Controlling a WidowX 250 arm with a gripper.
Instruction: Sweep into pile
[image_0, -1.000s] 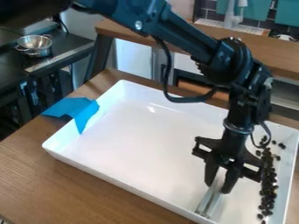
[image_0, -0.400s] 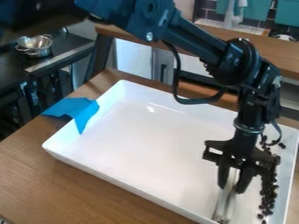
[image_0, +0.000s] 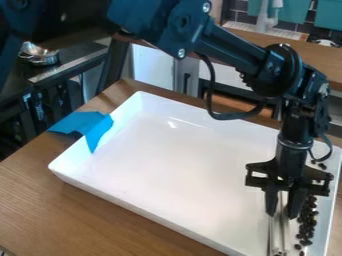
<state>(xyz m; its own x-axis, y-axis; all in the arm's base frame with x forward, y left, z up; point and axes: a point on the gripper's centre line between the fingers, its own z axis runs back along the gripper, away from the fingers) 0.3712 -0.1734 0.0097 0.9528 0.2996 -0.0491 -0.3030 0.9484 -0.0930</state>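
While the flat, silvery, probably stiff tool is clasped, suitably low, by the black two-finger gripper, the small dark beans lining the white tray may be easily rolled.

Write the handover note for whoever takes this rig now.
Gripper: closed on the pale strip-like tool, low over the white tray.
Dark bits: along the tray's right-hand wall in the picture, just right of the tool.
Done: most visible bits lie in one narrow band.
Left: likely bunch the band into a pile, including the loose far ones.
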